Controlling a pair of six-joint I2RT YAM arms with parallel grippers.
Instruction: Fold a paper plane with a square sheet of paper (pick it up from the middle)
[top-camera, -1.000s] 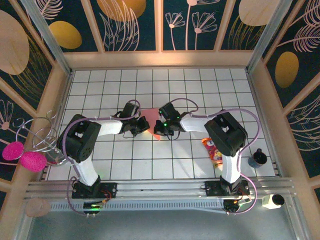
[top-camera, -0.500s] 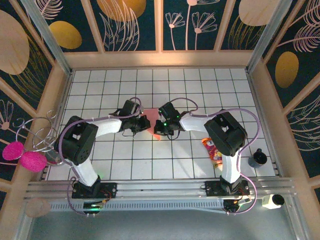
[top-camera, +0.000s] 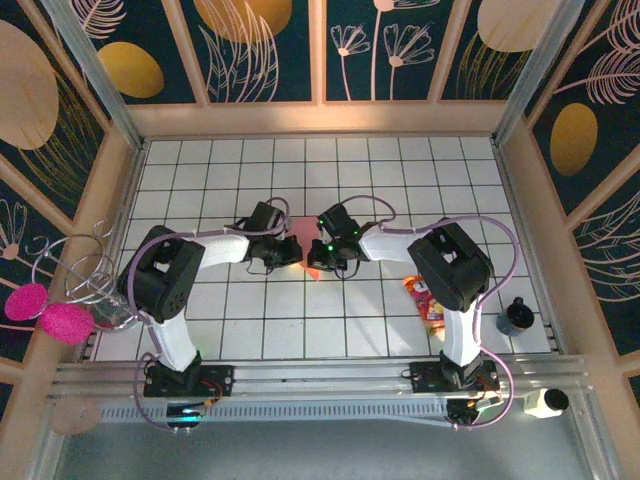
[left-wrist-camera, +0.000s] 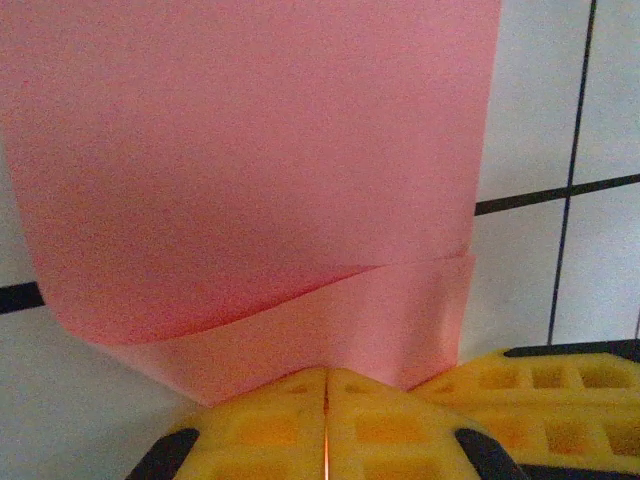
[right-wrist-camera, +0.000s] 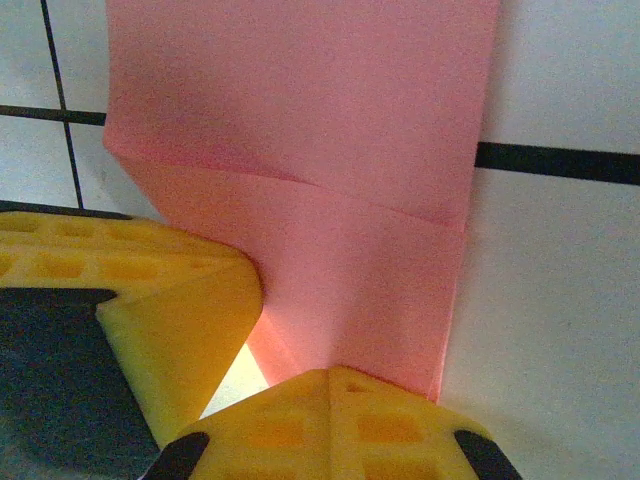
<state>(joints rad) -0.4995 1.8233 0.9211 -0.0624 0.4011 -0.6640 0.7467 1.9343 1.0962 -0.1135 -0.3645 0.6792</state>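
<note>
Left gripper (top-camera: 284, 252) and right gripper (top-camera: 318, 254) face each other over white gridded table (top-camera: 400, 170), thin salmon-pink square sheet of paper (top-camera: 296, 240) between them. Crinkly red-and-yellow snack packet (top-camera: 425, 298) beside right arm (top-camera: 452, 265).

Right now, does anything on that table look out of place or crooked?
Yes: a red and yellow snack packet lies on the tiled table beside the right arm, unrelated to folding. Also the pink paper, pressed down by the left gripper and right gripper, has a folded edge running slanted rather than square.
</note>
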